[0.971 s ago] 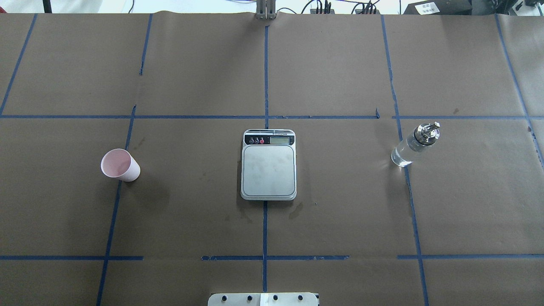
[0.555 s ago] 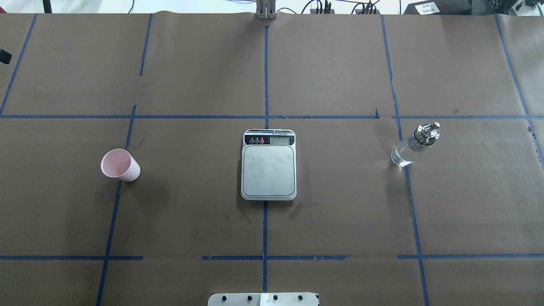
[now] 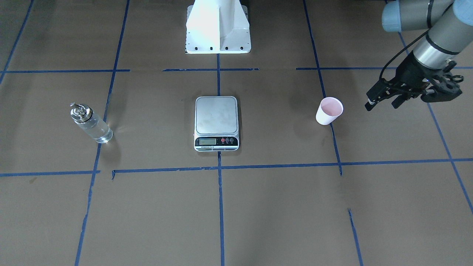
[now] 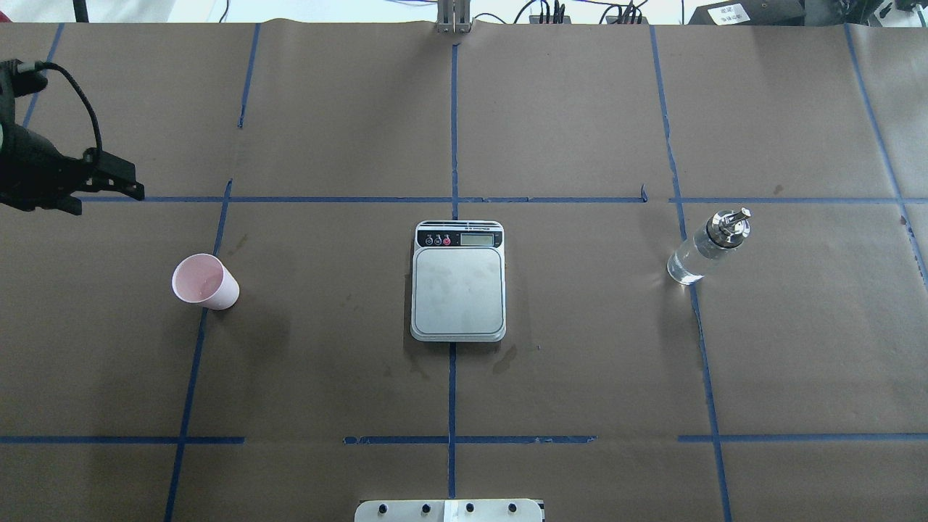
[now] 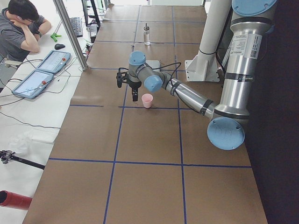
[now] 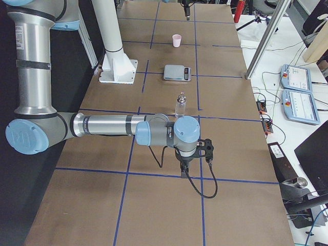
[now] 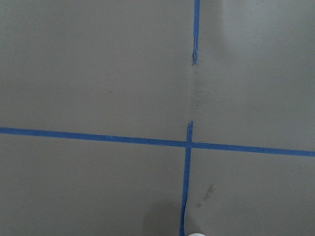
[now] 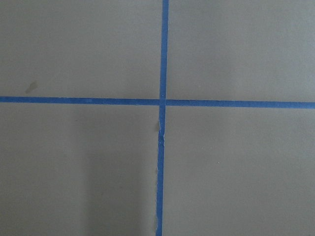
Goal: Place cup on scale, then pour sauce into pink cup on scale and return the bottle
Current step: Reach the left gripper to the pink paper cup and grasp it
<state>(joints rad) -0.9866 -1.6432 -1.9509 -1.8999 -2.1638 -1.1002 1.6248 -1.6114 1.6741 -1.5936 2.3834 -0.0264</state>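
One change: the left hand, spread and empty, has entered near the cup.

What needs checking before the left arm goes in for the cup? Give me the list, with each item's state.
1. Cup upright, mouth up: ok.
2. Left gripper open, with nothing between its fingers: ok.
3. Left gripper lined up on the cup: not ok; it is off to one side and apart from it.
4. Scale platform bare for the cup: ok.
5. Bottle upright, on the far side of the scale from the cup: ok.
6. Right gripper open or shut: cannot tell; only the side view shows it.
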